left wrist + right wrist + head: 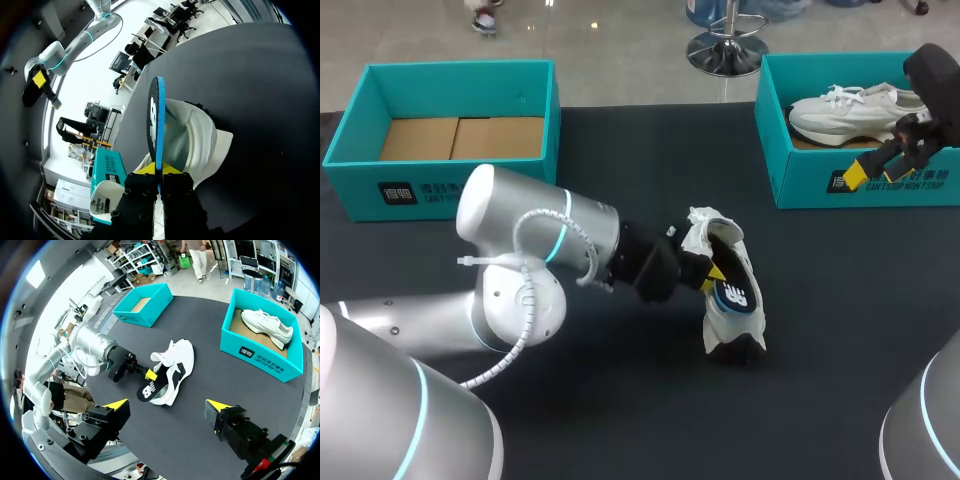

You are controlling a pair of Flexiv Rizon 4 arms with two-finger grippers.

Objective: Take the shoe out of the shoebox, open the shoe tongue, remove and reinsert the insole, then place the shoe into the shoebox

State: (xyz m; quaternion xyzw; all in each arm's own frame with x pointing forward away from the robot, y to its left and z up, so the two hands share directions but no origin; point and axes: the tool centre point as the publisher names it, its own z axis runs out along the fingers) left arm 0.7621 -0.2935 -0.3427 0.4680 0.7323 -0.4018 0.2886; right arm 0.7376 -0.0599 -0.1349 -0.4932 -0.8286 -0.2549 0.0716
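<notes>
Shoe (718, 325) stands upright mid-table, well apart from the left shoebox (450, 185) and the right shoebox (805, 170), which holds a second shoe (845, 110). Its insole (733, 292) is at the opening, pinched edgewise by the left gripper (713, 275). The right gripper (873, 172) hangs raised near the right shoebox, fingers spread and holding nothing.

White shoe (718, 328) upright mid-table, dark insole (733, 294) partly out; teal shoebox (415, 192) well apart.

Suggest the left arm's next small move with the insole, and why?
Probably draw the insole clear of the shoe, slowly. The left gripper is shut on the insole's near end while its far end seems inside the shoe; the right gripper is open, far off, steadying nothing.
</notes>
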